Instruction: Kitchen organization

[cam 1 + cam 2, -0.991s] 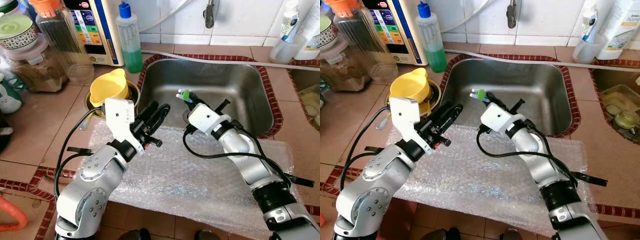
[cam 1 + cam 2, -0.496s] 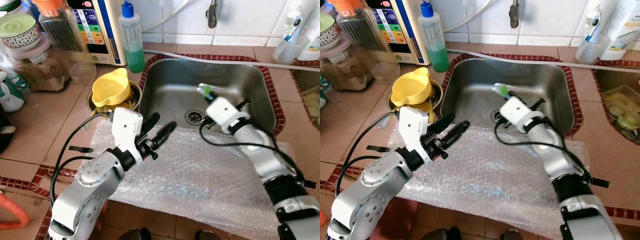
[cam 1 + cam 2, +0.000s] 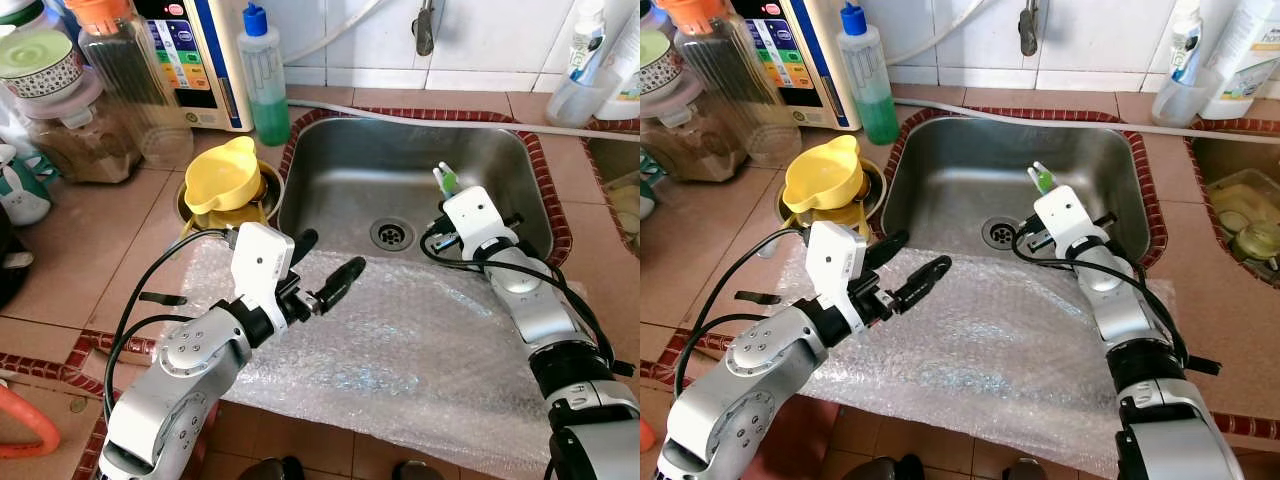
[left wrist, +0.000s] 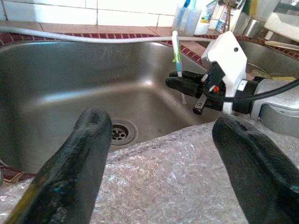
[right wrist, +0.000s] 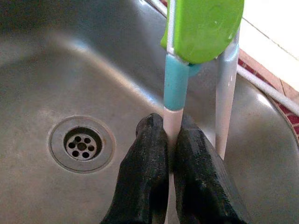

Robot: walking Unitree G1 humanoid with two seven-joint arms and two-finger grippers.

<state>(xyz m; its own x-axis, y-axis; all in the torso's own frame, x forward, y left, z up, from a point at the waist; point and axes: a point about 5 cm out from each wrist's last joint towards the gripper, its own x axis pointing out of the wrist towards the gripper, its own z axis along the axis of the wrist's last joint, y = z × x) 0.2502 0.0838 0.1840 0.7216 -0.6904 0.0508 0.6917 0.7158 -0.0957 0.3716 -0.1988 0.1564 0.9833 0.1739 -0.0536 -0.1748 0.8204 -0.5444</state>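
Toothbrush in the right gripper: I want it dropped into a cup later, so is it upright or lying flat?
Upright. The toothbrush stands vertically above the sink, pinched low on its handle by the right gripper.

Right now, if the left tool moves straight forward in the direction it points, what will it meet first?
Probably the right tool, which holds a toothbrush over the sink. The open left tool points across the bubble wrap toward it, though depth is hard to judge.

White tiled wall [image 3: 500,40] rose behind a terracotta tiled counter [image 3: 90,250] with dark red trim, a steel sink [image 3: 340,170] set in it, bubble wrap sheet [image 3: 400,350] spread along the front edge.
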